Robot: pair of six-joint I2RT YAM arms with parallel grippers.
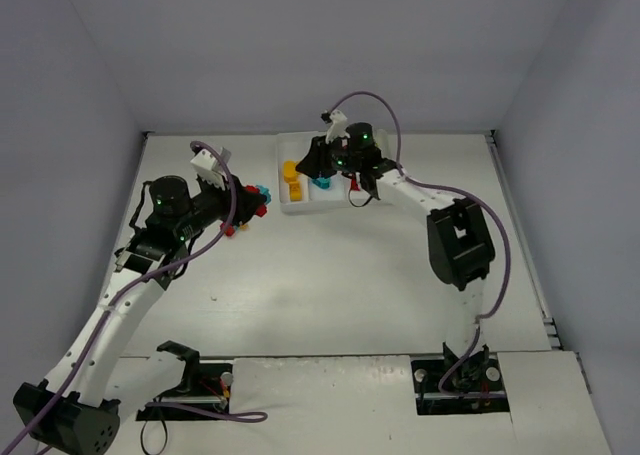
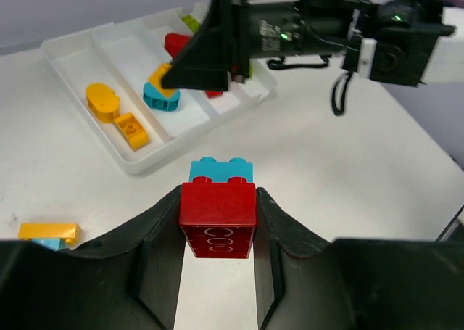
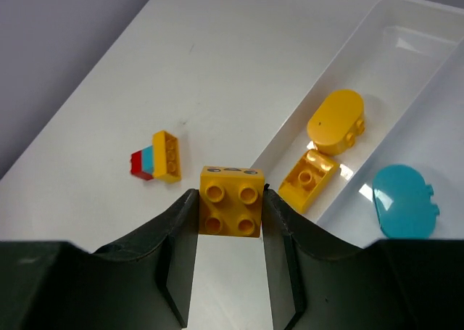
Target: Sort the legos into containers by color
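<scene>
The right gripper (image 3: 230, 217) is clamped on a yellow two-by-two brick (image 3: 230, 199), studs up, one finger on each flank. It hangs about over the near end of the white tray (image 2: 69, 80), at the outer wall of the outermost compartment (image 3: 377, 47), where a rounded yellow brick (image 3: 336, 121) and a small yellow brick (image 3: 308, 179) already lie. I cannot tell whether the held brick is fully inside the wall line or partly over the table (image 2: 348, 185). The sound move is therefore to carry it a little inward and along the lane to bare floor, clear of the two resting bricks, then lower it close, part the fingers and lift straight up. Letting go over the rim risks it tipping out, and drifting too far would drop it next door with the rounded cyan brick (image 3: 404, 201). The left gripper (image 2: 217, 203) is closed on a red brick (image 2: 217, 228) with a cyan brick (image 2: 221, 169) seemingly joined at its far side, held above the table just short of the tray. That pair mixes two colours and probably needs pulling apart, so it should hold off and leave the tray to the right arm. A red-cyan-yellow stack (image 3: 156, 158) lies unsorted on the table beside the tray
</scene>
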